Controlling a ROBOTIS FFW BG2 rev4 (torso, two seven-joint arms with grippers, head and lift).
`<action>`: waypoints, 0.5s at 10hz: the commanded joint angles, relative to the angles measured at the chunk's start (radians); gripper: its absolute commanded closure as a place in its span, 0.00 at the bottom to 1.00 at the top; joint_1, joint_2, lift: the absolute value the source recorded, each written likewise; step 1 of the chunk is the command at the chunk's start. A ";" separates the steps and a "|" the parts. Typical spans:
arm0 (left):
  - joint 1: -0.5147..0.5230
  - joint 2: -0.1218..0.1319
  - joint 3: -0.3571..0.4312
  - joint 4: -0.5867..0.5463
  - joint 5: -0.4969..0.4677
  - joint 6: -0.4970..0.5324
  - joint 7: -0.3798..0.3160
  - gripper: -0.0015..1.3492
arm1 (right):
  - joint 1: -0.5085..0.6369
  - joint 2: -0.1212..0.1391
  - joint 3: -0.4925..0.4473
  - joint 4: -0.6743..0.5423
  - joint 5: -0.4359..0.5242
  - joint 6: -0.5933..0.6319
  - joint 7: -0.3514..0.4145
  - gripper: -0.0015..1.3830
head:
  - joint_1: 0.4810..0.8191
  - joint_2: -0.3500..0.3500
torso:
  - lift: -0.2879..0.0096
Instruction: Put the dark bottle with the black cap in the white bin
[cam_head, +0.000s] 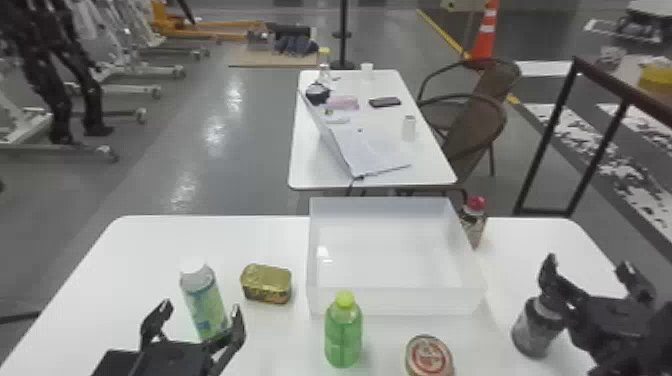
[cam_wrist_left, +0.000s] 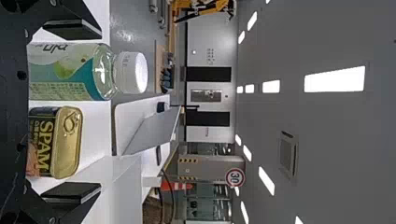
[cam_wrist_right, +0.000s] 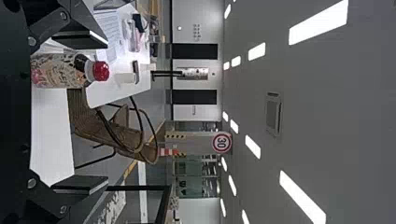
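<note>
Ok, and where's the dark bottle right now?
In the head view, the dark bottle is on the table's right side, partly hidden by the right gripper, with the round tin to its left.

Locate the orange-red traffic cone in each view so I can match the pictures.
Head view: the cone stands near the top edge, right of centre, beyond the brown chairs.
Left wrist view: the cone is past the far table, near the pillar with a round sign.
Right wrist view: the cone is beyond the chairs, by that pillar.
Shared landmark: the far white table.
</note>
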 joint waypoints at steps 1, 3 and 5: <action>0.000 -0.003 0.000 0.000 0.001 0.000 0.000 0.11 | -0.007 -0.011 -0.007 0.023 -0.017 0.000 0.013 0.18 | 0.20 0.50 | 0.63; 0.000 -0.002 0.000 0.000 0.004 -0.002 0.000 0.11 | -0.024 -0.020 -0.006 0.059 -0.029 -0.001 0.037 0.16 | 0.20 0.50 | 0.63; 0.002 -0.003 0.002 0.002 0.010 -0.008 -0.002 0.11 | -0.050 -0.027 -0.006 0.112 -0.046 -0.001 0.086 0.03 | 0.20 0.50 | 0.63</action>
